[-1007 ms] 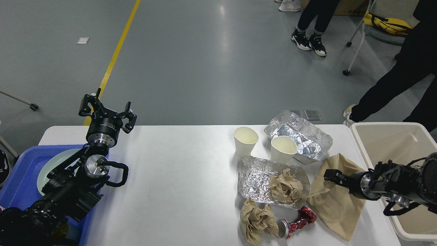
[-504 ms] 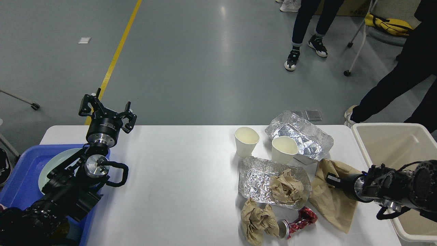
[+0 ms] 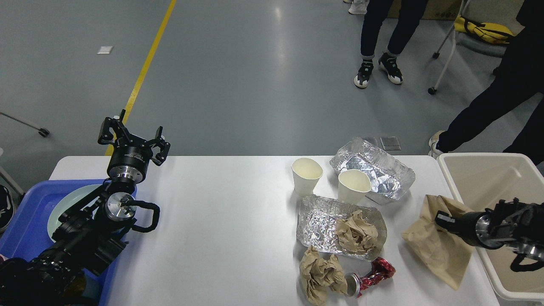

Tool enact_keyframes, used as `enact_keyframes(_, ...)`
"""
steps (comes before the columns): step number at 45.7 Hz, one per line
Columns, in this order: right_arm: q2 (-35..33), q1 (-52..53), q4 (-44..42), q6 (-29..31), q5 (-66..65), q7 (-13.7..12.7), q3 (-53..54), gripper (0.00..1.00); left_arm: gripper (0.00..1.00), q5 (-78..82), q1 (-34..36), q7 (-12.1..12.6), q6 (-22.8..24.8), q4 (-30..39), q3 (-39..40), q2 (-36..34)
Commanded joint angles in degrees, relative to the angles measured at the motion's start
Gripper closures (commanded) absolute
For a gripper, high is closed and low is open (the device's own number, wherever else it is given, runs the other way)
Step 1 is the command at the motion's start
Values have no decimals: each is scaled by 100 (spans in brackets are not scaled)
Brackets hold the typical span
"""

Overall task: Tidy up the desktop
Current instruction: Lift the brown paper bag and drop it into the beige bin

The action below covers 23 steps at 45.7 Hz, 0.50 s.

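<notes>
Since the earlier frames, the right pincer has drawn back toward the right edge of the counter, taking the brown paper bag with it; the bag now lies apart from the foil trays, its top corner at the rim of the beige bin. The pincer's tip sits against the bag's upper edge, and its fingers are closed on the paper.

At the far left corner of the white counter, the left pincer is raised with its fingers spread wide, holding nothing. Below it, a blue tray at the counter's left end holds a pale green plate.

On the counter's right half, two white paper cups stand upright and empty. The right-hand cup touches a crumpled foil tray behind it. A second foil tray, nearer the robot, holds a ball of crumpled brown paper. Just in front of that tray lie another wad of brown paper and a crushed red can on its side.

No writing or brand can be read on anything. The beige bin's interior looks bare where it is visible.
</notes>
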State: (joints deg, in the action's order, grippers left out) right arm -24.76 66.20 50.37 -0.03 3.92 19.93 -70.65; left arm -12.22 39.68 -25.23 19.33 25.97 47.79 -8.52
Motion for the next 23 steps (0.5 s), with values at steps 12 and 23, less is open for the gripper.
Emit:
enact_keyframes(12,-1365,4468,2749,1618,-2088,345,-730,100,2,0,5,0,0,5,3,0)
enact_keyframes(23,-856,7432,4445,2666,-2097,117,-907,100,2,0,5,0,0,-4,3,0)
